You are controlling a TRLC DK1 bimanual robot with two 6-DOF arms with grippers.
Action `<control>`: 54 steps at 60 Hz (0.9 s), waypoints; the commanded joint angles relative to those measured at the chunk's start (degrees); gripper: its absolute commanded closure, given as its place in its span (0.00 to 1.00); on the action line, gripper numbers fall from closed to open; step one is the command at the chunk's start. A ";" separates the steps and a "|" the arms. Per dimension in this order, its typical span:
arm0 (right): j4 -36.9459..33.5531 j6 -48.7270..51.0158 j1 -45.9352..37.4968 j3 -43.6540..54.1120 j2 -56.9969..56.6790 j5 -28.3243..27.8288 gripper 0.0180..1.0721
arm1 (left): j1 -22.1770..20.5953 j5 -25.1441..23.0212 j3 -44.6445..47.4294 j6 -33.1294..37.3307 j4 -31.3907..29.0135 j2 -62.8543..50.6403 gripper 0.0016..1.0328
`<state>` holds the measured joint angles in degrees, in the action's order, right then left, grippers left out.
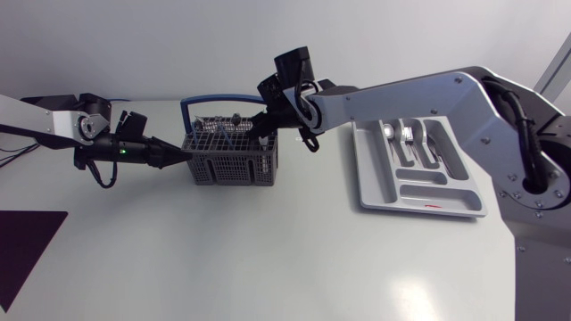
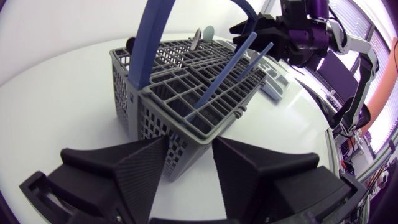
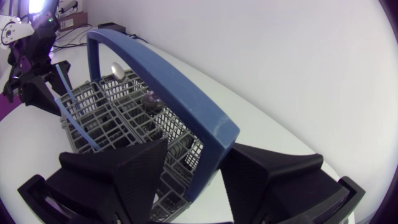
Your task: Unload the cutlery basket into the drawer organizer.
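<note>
well, the desk point(image 1: 268, 267) is a plain white surface with a dark patch point(image 1: 27, 245) at the lower left of the head view. the grey cutlery basket point(image 1: 234, 162) stands upright at upper centre, its blue handle point(image 1: 214, 100) arched above it. a few pieces of cutlery and two thin blue sticks point(image 2: 230, 74) stand in its compartments. the drawer organizer point(image 1: 373, 192) lies flat at the right, well apart from the basket, with silver cutlery point(image 1: 406, 135) in its upper compartments. a small red mark point(image 1: 431, 209) sits on its near rim, too small to read. the left gripper point(image 1: 181, 158) is at the basket's left end. its jaws are spread with a basket corner between them, one jaw clear of it. the right gripper point(image 1: 266, 127) is over the basket's right end, its jaws spread with the blue handle passing between them, not pinched.
</note>
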<state>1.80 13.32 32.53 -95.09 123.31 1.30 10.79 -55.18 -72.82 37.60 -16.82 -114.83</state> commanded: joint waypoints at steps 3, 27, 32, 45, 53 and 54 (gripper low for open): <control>0.13 -0.05 -0.98 -0.18 0.27 0.55 0.57 | -0.94 -1.51 -1.36 1.24 -0.06 -2.07 0.56; -1.98 -2.51 -4.85 8.96 -11.68 -4.20 0.06 | -1.29 -1.51 -1.19 0.98 0.03 -1.89 0.56; -2.24 -2.60 -5.64 6.93 -9.93 -4.90 0.06 | -1.73 -1.51 -1.10 0.80 0.12 -1.89 0.56; -4.00 -3.83 -6.08 1.22 -5.01 -6.49 0.06 | -2.09 -1.51 -0.66 0.54 0.30 -1.63 0.56; -5.23 -4.01 -6.08 -1.50 -2.54 -6.75 0.06 | -1.73 -1.51 -0.31 0.45 0.30 -1.01 0.56; -5.41 -4.01 -6.08 -1.94 -2.19 -6.75 0.06 | -1.73 -1.51 -0.22 0.45 0.30 -1.01 0.56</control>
<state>-2.31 10.63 26.50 -94.17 118.30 -4.97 9.19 -55.48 -72.82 37.58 -16.80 -114.93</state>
